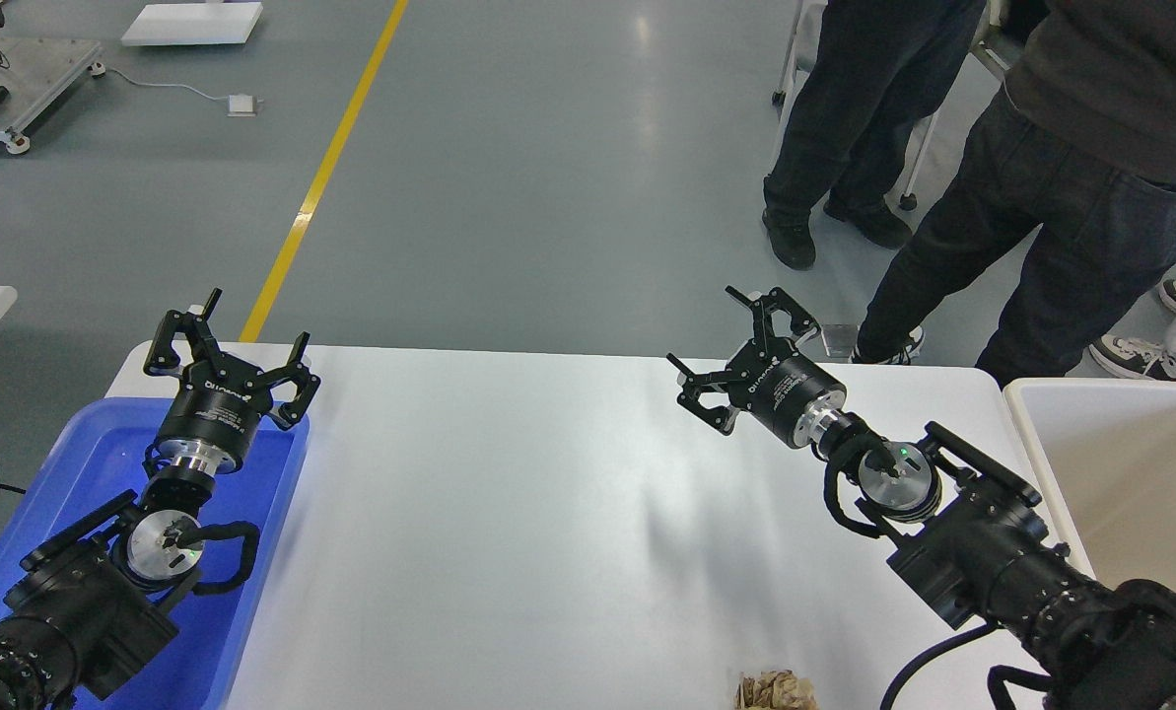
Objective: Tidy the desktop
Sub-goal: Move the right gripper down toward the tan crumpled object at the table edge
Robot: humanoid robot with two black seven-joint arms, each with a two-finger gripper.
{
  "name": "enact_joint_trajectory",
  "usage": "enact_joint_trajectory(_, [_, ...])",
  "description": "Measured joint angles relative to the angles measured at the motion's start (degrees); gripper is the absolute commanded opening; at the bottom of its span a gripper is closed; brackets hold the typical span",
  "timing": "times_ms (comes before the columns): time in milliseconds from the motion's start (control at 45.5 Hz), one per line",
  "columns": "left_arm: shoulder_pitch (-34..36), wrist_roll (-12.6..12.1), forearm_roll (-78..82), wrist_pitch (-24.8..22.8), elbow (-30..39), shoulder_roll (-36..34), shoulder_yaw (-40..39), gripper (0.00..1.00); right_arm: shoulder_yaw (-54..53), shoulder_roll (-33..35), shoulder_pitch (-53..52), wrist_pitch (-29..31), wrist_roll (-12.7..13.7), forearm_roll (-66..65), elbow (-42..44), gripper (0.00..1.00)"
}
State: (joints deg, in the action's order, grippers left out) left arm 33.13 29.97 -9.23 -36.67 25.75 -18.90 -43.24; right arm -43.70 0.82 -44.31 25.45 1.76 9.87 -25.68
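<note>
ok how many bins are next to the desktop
2: a blue tray at the desktop's left edge, under the left pincer, and a cream bin at its right edge. Neither is fully in view.

Past your hands you've got a smooth grey-green floor (548, 168), kinda glossy, with soft glare patches from overhead light. A yellow line (323, 173) runs diagonally across it, ending up just behind your left hand. Way out beyond that hand, top corner, there's a flat white board (191, 22) lying on the floor, a small white box (242, 105) on a cable, and a metal platform on casters (18, 81). Beyond your right hand two people in dark trousers (992, 197) stand close together, with a third person's sneaker (1149, 360) peeking in at the edge.
</note>
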Motion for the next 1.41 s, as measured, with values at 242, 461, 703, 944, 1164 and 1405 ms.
enact_joint_trajectory(242, [0.0,0.0,0.0,0.0,0.0,0.0,0.0,1.0,0.26,0.2,0.03,0.18,0.0,-0.15,-0.15,1.0])
enact_joint_trajectory(461, [0.0,0.0,0.0,0.0,0.0,0.0,0.0,1.0,0.62,2.29,0.29,0.42,-0.01,-0.35,-1.27,1.0])
enact_joint_trajectory(703, [0.0,0.0,0.0,0.0,0.0,0.0,0.0,1.0,0.73,8.97,0.7,0.79,-0.03,-0.69,-4.62,1.0])
enact_joint_trajectory(944, [-0.01,0.0,0.01,0.02,0.02,0.01,0.0,1.0,0.99,19.32,2.01,1.76,0.01,-1.81,-12.71,1.0])
enact_joint_trajectory(1164, [-0.01,0.0,-0.01,0.03,0.0,0.01,0.0,1.0,0.53,32.28,8.14,2.02,-0.47,-7.83,-27.93,1.0])
enact_joint_trajectory(1405, [0.0,0.0,0.0,0.03,0.0,0.0,0.0,1.0,-0.01,44.95,16.76,2.11,-2.56,-19.87,-46.08,1.0])
